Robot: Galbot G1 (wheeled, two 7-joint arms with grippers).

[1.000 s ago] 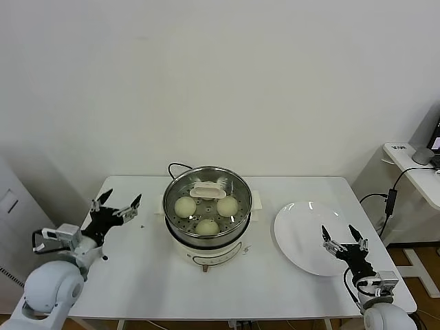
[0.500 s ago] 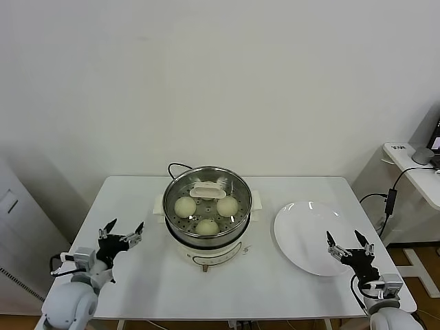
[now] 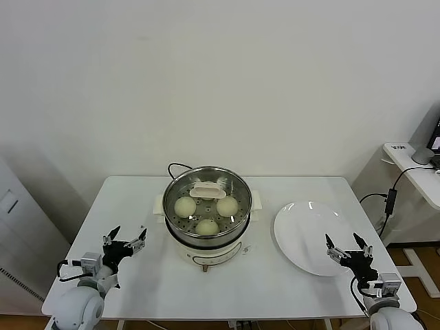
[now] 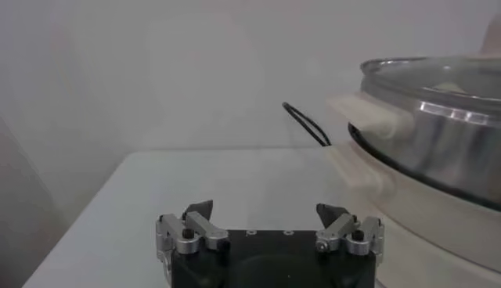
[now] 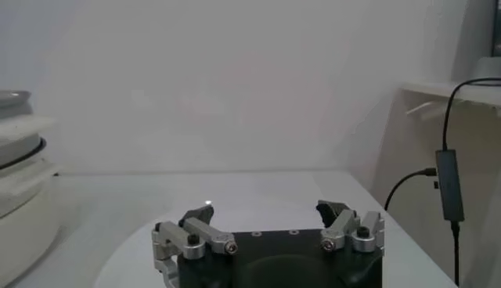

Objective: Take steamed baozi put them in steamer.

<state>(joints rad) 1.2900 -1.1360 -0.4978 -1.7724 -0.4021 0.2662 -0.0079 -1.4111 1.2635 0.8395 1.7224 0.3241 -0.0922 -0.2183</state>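
The steamer (image 3: 248, 207) stands at the middle of the table on its white cooker base (image 3: 218, 256). A glass lid with a white handle (image 3: 208, 190) covers it. Three steamed baozi (image 3: 184, 205) (image 3: 227, 205) (image 3: 207, 226) show through the glass inside the basket. My left gripper (image 3: 124, 242) hovers low near the table's front left, open and empty, apart from the steamer (image 4: 438, 117). My right gripper (image 3: 347, 249) is open and empty over the near edge of the white plate (image 3: 302, 230). Both wrist views show the fingers spread wide: left gripper (image 4: 266, 213), right gripper (image 5: 266, 211).
The plate is bare. A black cord (image 3: 176, 167) runs from behind the cooker; it also shows in the left wrist view as the cord (image 4: 308, 125). A side desk (image 3: 412, 168) with a hanging cable (image 3: 390, 199) stands to the right. The white table (image 3: 137, 199) ends close behind both grippers.
The left arm has sunk nearly straight down toward the table. The right gripper has shifted slightly toward the front edge. Both stayed open.
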